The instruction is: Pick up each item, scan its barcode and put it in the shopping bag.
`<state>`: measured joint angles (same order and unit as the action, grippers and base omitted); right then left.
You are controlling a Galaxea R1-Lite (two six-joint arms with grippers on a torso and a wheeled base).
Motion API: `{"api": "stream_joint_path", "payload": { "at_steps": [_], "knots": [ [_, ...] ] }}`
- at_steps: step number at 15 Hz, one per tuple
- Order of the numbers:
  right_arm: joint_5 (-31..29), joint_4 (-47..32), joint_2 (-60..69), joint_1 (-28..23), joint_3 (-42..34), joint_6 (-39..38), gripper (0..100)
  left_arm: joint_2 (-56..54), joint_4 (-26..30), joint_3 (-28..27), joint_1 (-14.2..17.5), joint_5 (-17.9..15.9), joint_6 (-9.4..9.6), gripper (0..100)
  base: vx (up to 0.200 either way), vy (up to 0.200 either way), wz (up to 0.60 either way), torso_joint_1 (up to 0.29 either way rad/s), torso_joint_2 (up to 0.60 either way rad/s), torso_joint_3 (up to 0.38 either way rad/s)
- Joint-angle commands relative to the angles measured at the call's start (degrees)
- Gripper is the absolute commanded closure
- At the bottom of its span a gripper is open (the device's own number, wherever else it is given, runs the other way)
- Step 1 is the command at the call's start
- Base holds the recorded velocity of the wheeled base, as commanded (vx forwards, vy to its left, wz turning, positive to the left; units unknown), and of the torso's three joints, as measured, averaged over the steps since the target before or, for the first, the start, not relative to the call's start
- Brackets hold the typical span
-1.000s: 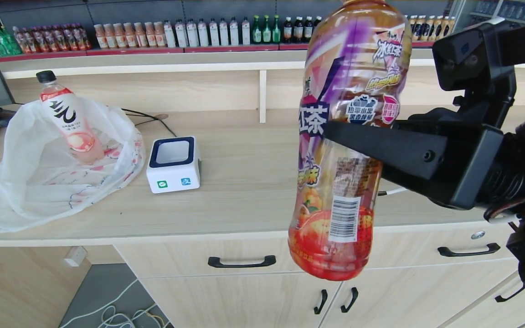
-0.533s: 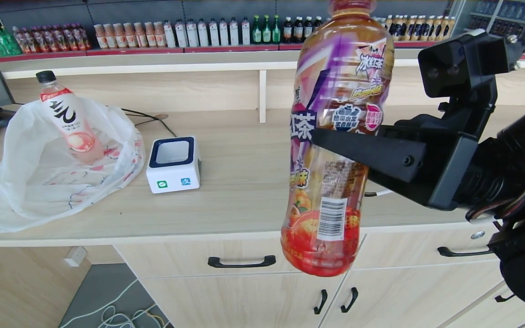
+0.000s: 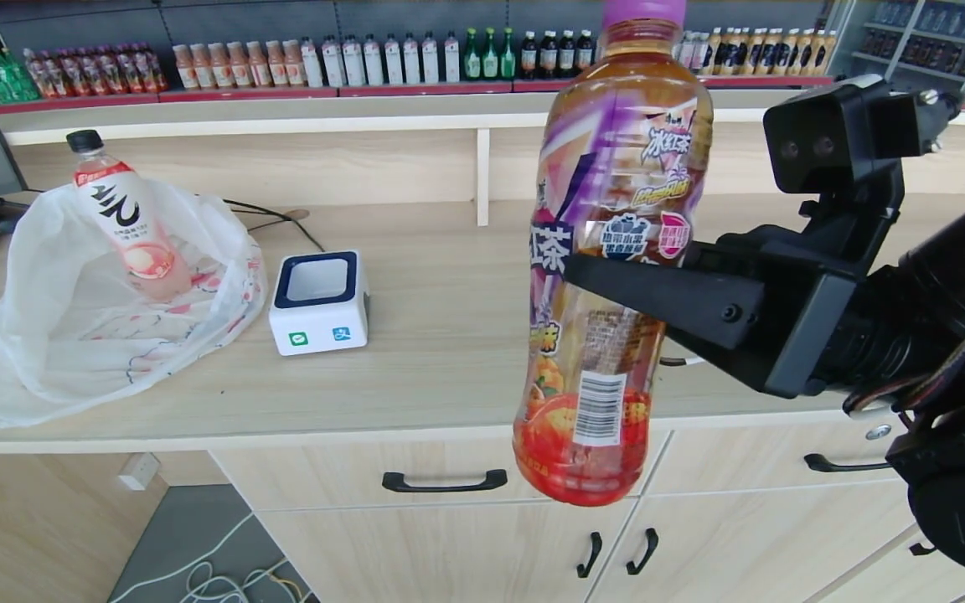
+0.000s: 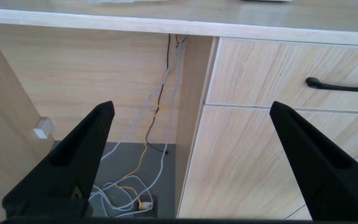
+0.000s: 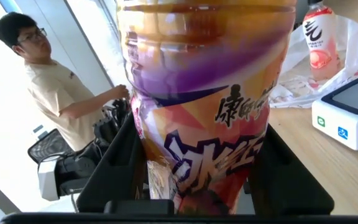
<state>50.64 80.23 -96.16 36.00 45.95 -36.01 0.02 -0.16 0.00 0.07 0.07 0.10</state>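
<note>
1. The left gripper [image 4: 191,155] holds its two black fingers [image 4: 64,165] wide apart with nothing between them. Beyond the fingertips are a wooden cabinet front, a drawer handle [image 4: 340,85] and loose cables [image 4: 132,186] on the floor.
2. The white shopping bag [image 3: 47,352] lies open on the counter [image 3: 449,352], well to the left of the right gripper's fingers. A pink drink bottle [image 3: 126,226] with a black cap leans inside it.
3. The barcode scanner [image 3: 319,303], a white box with a dark-rimmed window on top, sits just beside the bag. It lies between the bag and the right gripper's fingers, apart from the fingers.
4. The iced tea bottle [image 3: 608,209] hangs in the air in front of the counter, nearly upright with a slight tilt. Its purple cap is above the fingers, and its barcode label [image 3: 600,409] is below them, turned toward the head camera.
5. The right gripper [image 3: 612,276] is clamped on the iced tea bottle at mid-body, one finger on each side.
</note>
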Motion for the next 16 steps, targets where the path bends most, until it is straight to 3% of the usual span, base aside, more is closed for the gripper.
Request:
{"api": "stream_joint_path", "payload": {
  "at_steps": [1,3,6,11,16],
  "knots": [
    [0.0,1.3,0.3,-1.4,-0.2,0.6,100,0.0,0.0,0.0,0.0,0.0,-0.01,0,0.0,0.0,0.0,0.0,0.0,0.0],
    [-0.2,2.5,0.4,-1.9,-0.2,1.4,100,0.0,0.0,0.0,0.0,0.0,-0.01,0,0.0,0.0,0.0,0.0,0.0,0.0],
    [-12.7,3.0,0.4,-2.2,-0.5,11.5,100,0.0,0.0,0.0,0.0,0.0,-0.01,0,0.0,0.0,0.0,0.0,0.0,0.0],
    [-30.3,3.0,2.4,-2.2,-4.5,21.4,100,0.0,0.0,0.0,0.0,0.0,-0.01,0,0.0,0.0,0.0,0.0,0.0,0.0],
    [-41.7,3.2,2.6,-4.6,-8.8,33.9,100,0.0,0.0,0.0,-0.1,0.0,0.34,0,0.0,0.0,0.0,0.0,0.0,0.0]
  ]
}}
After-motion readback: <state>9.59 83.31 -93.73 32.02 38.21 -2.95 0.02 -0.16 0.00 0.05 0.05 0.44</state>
